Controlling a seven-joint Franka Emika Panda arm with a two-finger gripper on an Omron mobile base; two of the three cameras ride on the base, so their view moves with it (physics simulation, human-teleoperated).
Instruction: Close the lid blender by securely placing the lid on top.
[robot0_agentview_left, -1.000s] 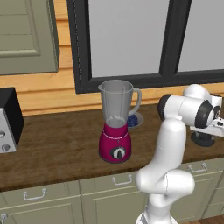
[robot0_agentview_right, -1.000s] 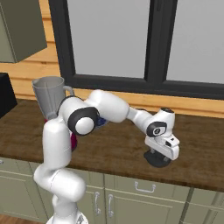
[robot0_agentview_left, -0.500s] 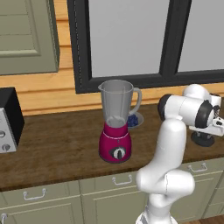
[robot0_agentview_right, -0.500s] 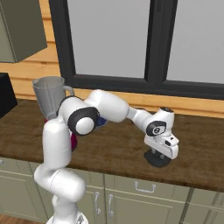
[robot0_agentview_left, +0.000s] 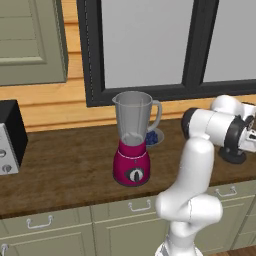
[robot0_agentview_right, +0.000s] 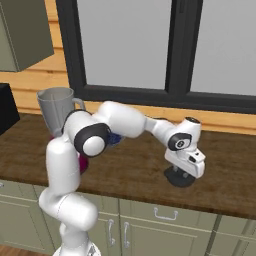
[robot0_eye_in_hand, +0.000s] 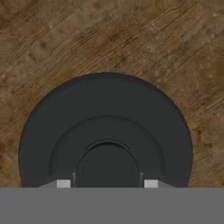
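The gripper (robot0_agentview_right: 184, 172) is sitting right down on the lid (robot0_eye_in_hand: 105, 131), and in the hand view its two tips are pinching the raised knob at the lid's centre. The lid is held just above the counter (robot0_agentview_right: 130, 170), well off to the right of the blender (robot0_agentview_left: 133, 138), whose jar is standing open with nothing on its mouth.

Risks from here, as I'm judging it: that knob is small and round, so a lift that tilts could let the lid swing or slip out of the pinch. The carry back is long, and the arm is folding across in front of the jar, so an elbow could be nudging the blender. At the jar, a lid coming down off-centre or tilted may be perching on the rim rather than seating.

No brand, label or readable writing anywhere.
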